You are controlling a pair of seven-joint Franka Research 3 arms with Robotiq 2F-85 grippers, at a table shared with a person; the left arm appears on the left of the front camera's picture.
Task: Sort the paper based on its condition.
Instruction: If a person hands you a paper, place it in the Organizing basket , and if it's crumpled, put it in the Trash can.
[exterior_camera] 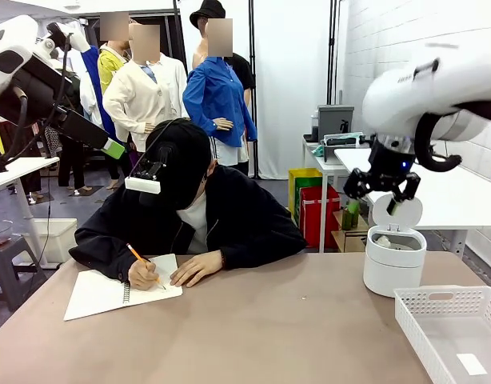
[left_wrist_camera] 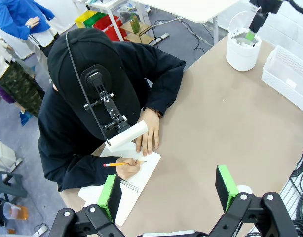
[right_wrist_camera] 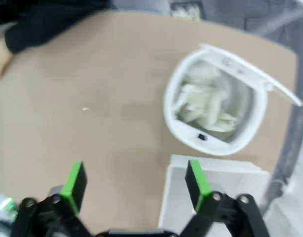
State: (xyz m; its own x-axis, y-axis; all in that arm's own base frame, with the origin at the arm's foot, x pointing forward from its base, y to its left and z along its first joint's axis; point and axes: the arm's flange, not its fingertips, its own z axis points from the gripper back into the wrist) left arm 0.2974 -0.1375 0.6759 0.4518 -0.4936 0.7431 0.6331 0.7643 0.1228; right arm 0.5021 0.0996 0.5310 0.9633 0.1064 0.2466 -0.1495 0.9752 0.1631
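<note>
Below the right end effector (exterior_camera: 383,186), the open bin (exterior_camera: 394,260) and white tray (exterior_camera: 452,332) blocked the table's (exterior_camera: 269,328) right end. Toward its left, bare table lay open up to the person's hands (exterior_camera: 196,268) and notebook (exterior_camera: 121,290).

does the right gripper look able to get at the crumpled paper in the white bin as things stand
Probably yes. The right gripper hangs open just above the white bin, whose lid stands flipped up, and the crumpled paper lies exposed inside with nothing over it.

White bin (exterior_camera: 394,270), white basket (exterior_camera: 451,332), tan table (exterior_camera: 253,336), orange pencil (exterior_camera: 144,264)
</note>
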